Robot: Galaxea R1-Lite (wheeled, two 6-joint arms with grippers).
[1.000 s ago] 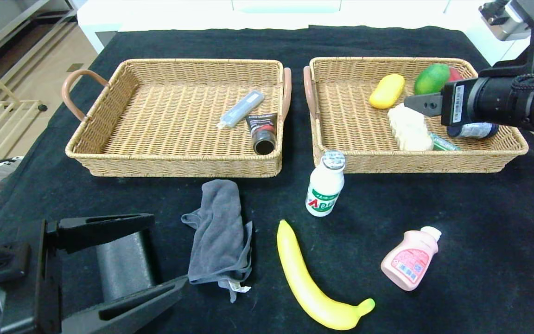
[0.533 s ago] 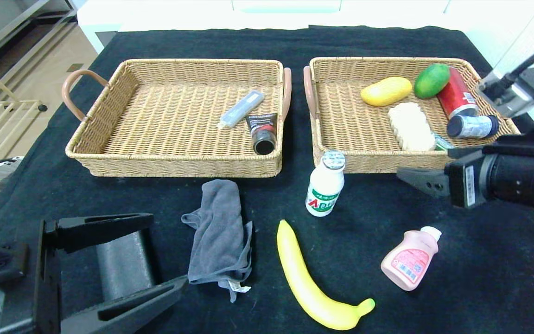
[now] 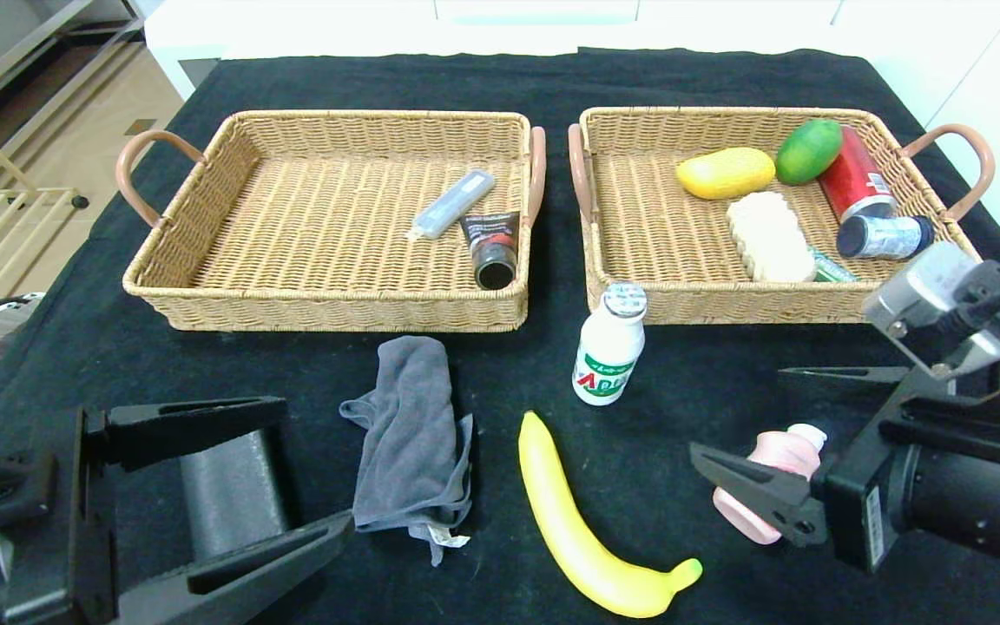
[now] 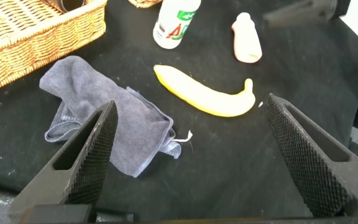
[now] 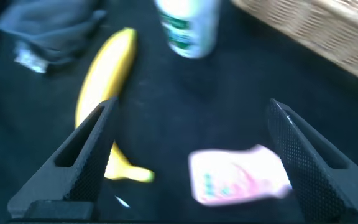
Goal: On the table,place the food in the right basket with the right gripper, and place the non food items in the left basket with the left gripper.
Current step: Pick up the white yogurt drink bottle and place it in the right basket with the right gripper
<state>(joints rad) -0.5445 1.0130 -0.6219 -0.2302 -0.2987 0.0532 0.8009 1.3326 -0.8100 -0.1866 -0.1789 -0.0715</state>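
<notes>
My right gripper [image 3: 736, 411] is open and hovers low over the pink bottle [image 3: 779, 446], which lies on the black cloth between its fingers in the right wrist view [image 5: 238, 177]. A banana [image 3: 578, 529], a white drink bottle [image 3: 608, 347] and a grey cloth [image 3: 413, 434] lie on the table in front of the left basket [image 3: 326, 314] and right basket [image 3: 769, 305]. My left gripper [image 3: 318, 464] is open and empty at the near left, beside the grey cloth [image 4: 104, 118] and short of the banana [image 4: 204, 96].
The left basket holds a grey case [image 3: 452, 204] and a dark tube [image 3: 491, 247]. The right basket holds a yellow fruit [image 3: 724, 172], a green fruit [image 3: 808, 149], a red can [image 3: 854, 184], a pale cake [image 3: 769, 236] and a small jar [image 3: 884, 236].
My right arm has swung from above the right basket down and toward me, now over the pink bottle. The yellow fruit has settled flat in the basket. The left arm has not moved.
</notes>
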